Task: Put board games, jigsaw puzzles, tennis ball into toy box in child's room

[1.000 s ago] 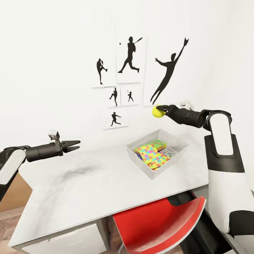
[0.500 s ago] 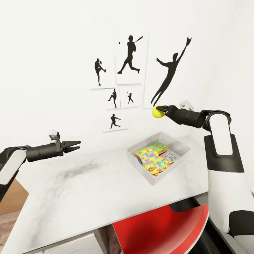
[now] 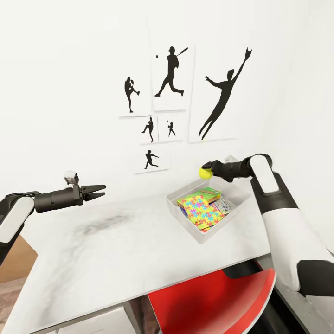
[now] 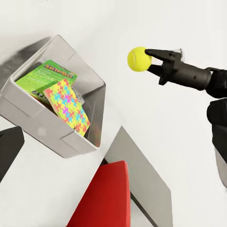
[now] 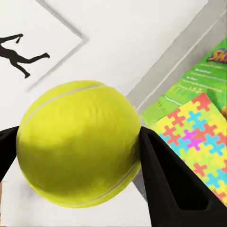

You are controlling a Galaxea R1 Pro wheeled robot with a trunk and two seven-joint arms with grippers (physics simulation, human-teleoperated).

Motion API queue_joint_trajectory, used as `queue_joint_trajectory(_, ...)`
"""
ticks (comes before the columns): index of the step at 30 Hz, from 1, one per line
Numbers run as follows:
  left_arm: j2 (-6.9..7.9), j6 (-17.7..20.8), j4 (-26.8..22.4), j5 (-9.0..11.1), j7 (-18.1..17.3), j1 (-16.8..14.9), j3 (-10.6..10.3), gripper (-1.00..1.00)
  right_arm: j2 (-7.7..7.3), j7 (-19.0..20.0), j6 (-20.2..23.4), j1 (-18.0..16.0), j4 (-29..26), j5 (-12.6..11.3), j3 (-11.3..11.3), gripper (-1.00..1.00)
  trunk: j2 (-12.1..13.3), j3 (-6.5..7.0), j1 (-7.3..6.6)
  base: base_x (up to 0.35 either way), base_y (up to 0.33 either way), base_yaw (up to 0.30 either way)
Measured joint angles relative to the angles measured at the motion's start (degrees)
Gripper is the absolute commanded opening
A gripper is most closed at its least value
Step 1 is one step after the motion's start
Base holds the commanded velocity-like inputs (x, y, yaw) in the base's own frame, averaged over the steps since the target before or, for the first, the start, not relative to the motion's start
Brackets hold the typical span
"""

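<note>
My right gripper (image 3: 206, 169) is shut on the yellow-green tennis ball (image 3: 204, 173) (image 4: 139, 58) (image 5: 80, 142), holding it just above the far rim of the light grey toy box (image 3: 199, 233) (image 4: 61, 139). Inside the toy box a multicoloured jigsaw puzzle (image 3: 201, 208) (image 4: 67, 106) (image 5: 198, 132) lies on top of a green-yellow board game (image 3: 208, 191) (image 4: 49, 75) (image 5: 198, 75). Far to the left, over the grey table (image 3: 116, 246), my left gripper (image 3: 99, 191) hangs with its fingers a little apart and nothing between them.
A red chair (image 3: 208, 297) (image 4: 101, 198) is tucked under the table's near edge, below the toy box. Black baseball-player silhouette pictures (image 3: 171, 74) hang on the white wall behind. Wood floor (image 3: 11, 285) shows at the lower left.
My right arm has lowered the tennis ball from high by the wall pictures down to just above the toy box's far rim. The left arm has stayed put.
</note>
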Motion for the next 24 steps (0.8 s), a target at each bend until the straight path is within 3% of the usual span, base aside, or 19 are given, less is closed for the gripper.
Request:
queue_joint_trajectory(4,0.0,0.0,-0.01,0.01,0.0,0.0,0.01,1.0,0.06,-1.97,0.0,-3.38,7.04,2.87,0.01,-1.0,-0.01,0.0,0.0,0.0,0.0,0.0)
queue_joint_trajectory(6,0.04,0.0,0.01,0.01,0.0,0.0,0.06,1.0,0.15,-2.33,0.0,-4.72,8.75,5.37,0.01,-1.0,-0.01,0.0,0.0,0.0,0.0,0.0)
queue_joint_trajectory(8,0.07,0.0,0.02,0.01,0.0,0.0,0.1,1.0,0.16,-2.57,-0.02,-5.97,10.02,10.38,-0.07,-1.0,-0.01,0.0,0.0,0.0,0.0,0.0)
queue_joint_trajectory(11,0.08,0.0,0.01,0.02,0.0,0.0,0.11,1.0,0.07,-2.6,-0.03,-6.48,10.5,13.26,-0.14,-1.0,-0.01,0.0,0.0,0.0,0.0,0.0)
queue_joint_trajectory(14,0.09,0.0,0.02,0.02,0.0,0.0,0.14,1.0,-0.01,-2.61,-0.03,-6.69,10.72,14.44,-0.13,-1.0,-0.01,0.0,0.0,0.0,0.0,0.0)
queue_joint_trajectory(24,0.07,0.0,-0.03,0.02,0.0,0.0,0.14,1.0,-0.84,-2.56,-0.03,-6.63,11.41,14.96,-0.16,-1.0,-0.01,0.0,0.0,0.0,0.0,0.0)
